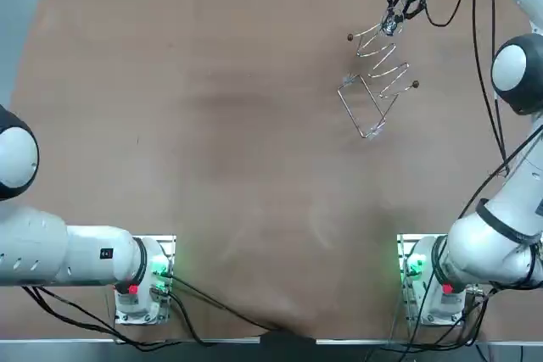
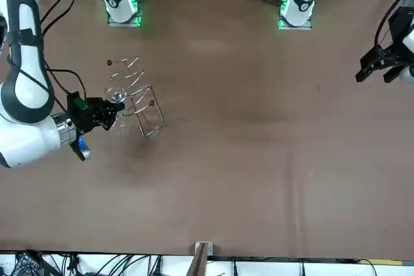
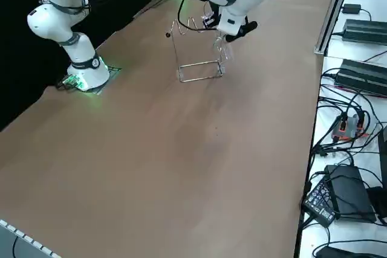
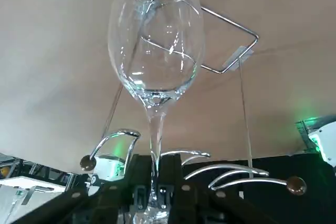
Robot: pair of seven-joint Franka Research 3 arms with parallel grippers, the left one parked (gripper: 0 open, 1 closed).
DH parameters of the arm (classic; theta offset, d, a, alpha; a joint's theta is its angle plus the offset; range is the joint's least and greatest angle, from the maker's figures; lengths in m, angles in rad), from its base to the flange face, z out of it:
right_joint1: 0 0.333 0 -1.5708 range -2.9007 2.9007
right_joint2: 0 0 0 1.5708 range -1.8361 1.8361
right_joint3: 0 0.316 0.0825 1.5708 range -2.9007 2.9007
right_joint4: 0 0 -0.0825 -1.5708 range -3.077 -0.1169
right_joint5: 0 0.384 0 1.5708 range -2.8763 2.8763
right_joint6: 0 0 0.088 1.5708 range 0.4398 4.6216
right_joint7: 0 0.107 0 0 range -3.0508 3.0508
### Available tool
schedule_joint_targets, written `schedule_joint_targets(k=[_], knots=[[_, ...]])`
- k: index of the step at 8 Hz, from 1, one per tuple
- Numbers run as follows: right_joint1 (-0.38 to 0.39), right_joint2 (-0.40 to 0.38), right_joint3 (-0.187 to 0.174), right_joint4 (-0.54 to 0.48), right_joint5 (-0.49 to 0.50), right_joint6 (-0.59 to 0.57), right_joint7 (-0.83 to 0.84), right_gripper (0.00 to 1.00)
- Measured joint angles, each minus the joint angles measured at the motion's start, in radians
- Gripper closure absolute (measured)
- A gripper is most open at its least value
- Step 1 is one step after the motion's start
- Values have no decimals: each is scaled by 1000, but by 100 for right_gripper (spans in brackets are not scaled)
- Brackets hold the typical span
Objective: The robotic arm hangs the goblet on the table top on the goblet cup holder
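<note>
A clear glass goblet (image 4: 155,51) hangs bowl-down from my right gripper (image 4: 155,195), which is shut on its stem near the foot. The same goblet (image 2: 115,98) shows at the far end of the wire goblet holder (image 1: 379,84), at the height of its wavy top rails. The holder (image 2: 138,98) is a chrome wire rack with a rectangular base and ball-tipped rail ends. In the overhead view my right gripper (image 1: 395,16) sits just beyond the rack's far end. From the right side, the goblet (image 3: 222,48) dangles beside the rack (image 3: 196,52). Whether the stem lies inside a rail slot, I cannot tell.
The brown table (image 1: 212,142) spreads wide to the left of the rack. Black cables (image 1: 475,6) trail along the table's far right corner near my arm. Power supplies and cables (image 3: 357,28) lie on a white surface past the table edge.
</note>
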Motion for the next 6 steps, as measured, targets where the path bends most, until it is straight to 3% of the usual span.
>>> schedule_joint_targets(k=[6], knots=[[2,0,0,-1,34,1,8,90]])
